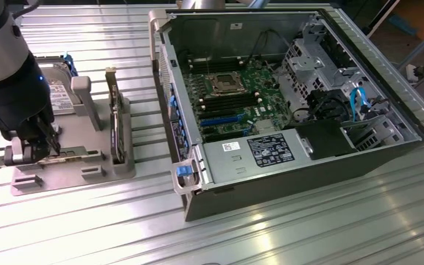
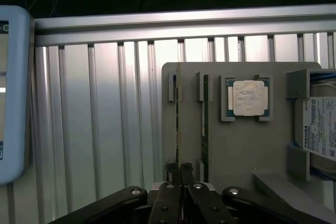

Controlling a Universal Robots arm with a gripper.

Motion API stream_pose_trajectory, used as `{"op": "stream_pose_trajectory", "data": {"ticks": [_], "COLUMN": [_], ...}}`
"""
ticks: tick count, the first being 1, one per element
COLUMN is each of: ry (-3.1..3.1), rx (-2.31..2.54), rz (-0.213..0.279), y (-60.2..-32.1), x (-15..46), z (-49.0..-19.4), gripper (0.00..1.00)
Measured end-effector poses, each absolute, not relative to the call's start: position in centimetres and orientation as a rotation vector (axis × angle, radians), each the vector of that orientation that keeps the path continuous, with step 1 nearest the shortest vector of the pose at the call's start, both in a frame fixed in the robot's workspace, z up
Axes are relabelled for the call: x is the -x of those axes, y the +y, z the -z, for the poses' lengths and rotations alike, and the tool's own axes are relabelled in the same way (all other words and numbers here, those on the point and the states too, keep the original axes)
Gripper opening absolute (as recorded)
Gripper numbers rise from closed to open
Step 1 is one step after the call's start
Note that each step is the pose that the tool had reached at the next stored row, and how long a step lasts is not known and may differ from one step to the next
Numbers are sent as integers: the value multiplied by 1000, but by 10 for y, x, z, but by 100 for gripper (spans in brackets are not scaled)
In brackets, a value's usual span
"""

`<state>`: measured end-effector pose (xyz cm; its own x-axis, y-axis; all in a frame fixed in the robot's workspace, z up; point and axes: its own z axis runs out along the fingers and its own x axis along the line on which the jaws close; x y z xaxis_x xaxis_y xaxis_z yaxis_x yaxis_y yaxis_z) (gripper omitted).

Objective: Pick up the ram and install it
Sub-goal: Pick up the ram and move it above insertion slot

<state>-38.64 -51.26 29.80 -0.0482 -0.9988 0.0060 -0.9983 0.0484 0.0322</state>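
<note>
One ram (image 2: 178, 113) — end hidden in hand (image 2: 179, 171)

green ram (image 2: 177, 108), grey holder (image 2: 236, 145), silver cpu chip (image 2: 247, 98), ribbed silver table (image 2: 105, 129), black tool (image 2: 180, 170)

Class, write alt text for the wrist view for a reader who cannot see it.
The gripper is closed on a memory stick lifted out of its slot, with a second stick still in a grey holder on a ribbed metal table. A silver processor chip and a hard drive sit in the same holder.
</note>
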Motion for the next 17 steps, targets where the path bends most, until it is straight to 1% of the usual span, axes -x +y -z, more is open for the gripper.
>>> {"op": "stream_pose_trajectory", "data": {"ticks": [17], "ry": [-2255], "rx": [-2149], "rz": [30], "y": [-513], "x": [386], "z": [-325], "gripper": [12]}}
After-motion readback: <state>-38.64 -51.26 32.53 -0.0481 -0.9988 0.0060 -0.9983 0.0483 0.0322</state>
